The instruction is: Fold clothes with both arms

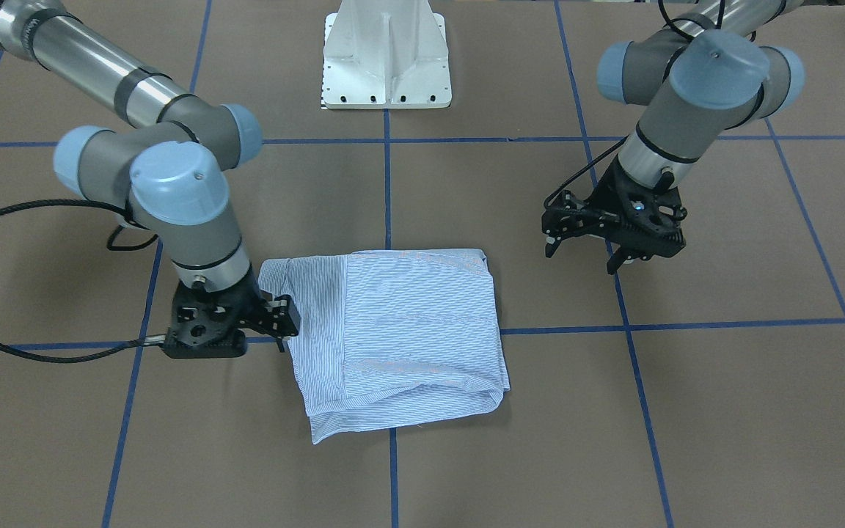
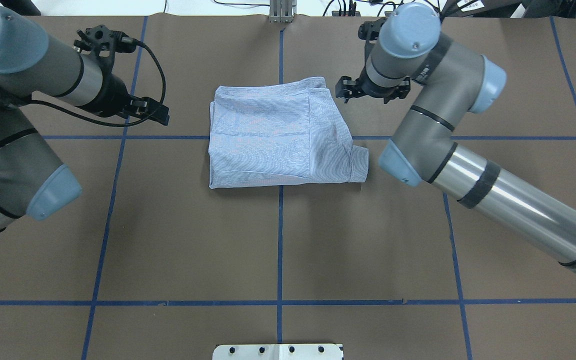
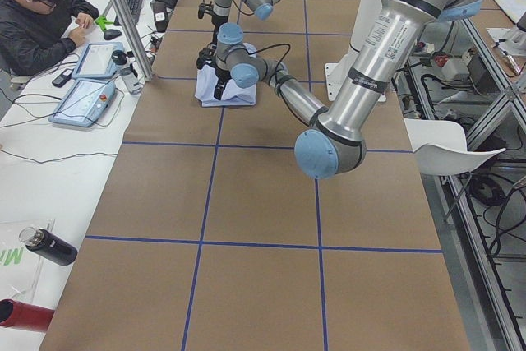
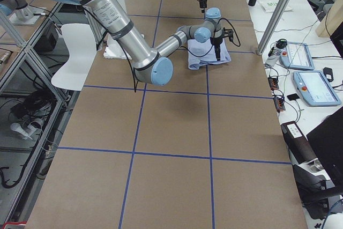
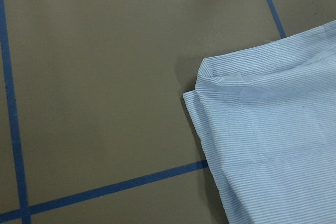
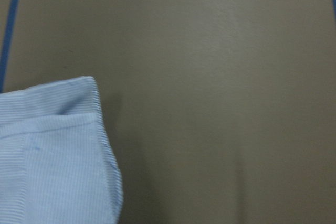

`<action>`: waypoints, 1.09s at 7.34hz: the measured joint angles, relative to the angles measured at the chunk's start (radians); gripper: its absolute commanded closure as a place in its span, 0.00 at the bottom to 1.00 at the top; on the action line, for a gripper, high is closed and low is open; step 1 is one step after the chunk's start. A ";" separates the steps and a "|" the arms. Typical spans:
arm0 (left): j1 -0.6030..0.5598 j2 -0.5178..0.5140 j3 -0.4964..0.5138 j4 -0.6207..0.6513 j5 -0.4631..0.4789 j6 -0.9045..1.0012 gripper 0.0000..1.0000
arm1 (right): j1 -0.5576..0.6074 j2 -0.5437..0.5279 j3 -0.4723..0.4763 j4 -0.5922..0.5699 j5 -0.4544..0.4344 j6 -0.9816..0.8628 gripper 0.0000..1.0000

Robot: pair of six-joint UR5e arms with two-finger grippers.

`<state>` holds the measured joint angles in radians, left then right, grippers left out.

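1. The shirt (image 1: 408,330), light blue with fine white stripes, lies flat on the brown table (image 1: 686,425), folded into a rough rectangle of several layers.
2. A crossing of blue tape lines (image 1: 686,324) runs under the shirt, near its middle.
3. On the shirt's side toward the robot's right, a narrower lower layer sticks out from under the top panel. On the shirt's edge away from the robot the layers sit unevenly, one showing past the other.
4. The right hand (image 1: 284,323) is low, just beside the shirt's right-hand edge, near the corner far from the robot. Its fingers look spread and hold nothing. Whether a fingertip touches the cloth cannot be told.
5. The right arm (image 1: 180,205) bends down steeply over that hand, on the same side of the shirt.
6. The left hand (image 1: 580,258) is off the shirt's opposite side, clearly apart from the cloth, with its fingers wide and nothing between them.
7. The left arm (image 1: 686,103) reaches in above that hand, farther from the shirt.
8. The white base (image 1: 387,66) stands well apart from the shirt, on the robot's side.
9. Each wrist view shows one corner of the shirt from above.
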<state>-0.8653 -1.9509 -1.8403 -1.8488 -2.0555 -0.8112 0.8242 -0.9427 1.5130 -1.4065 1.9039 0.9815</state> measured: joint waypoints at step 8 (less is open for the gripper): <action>-0.432 0.437 -0.159 0.179 -0.110 0.661 0.00 | 0.470 -0.757 0.371 -0.059 0.298 -0.775 0.00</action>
<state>-1.2977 -1.5140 -1.9994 -1.6698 -2.1655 -0.1505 1.2943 -1.7000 1.8843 -1.4659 2.2022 0.2063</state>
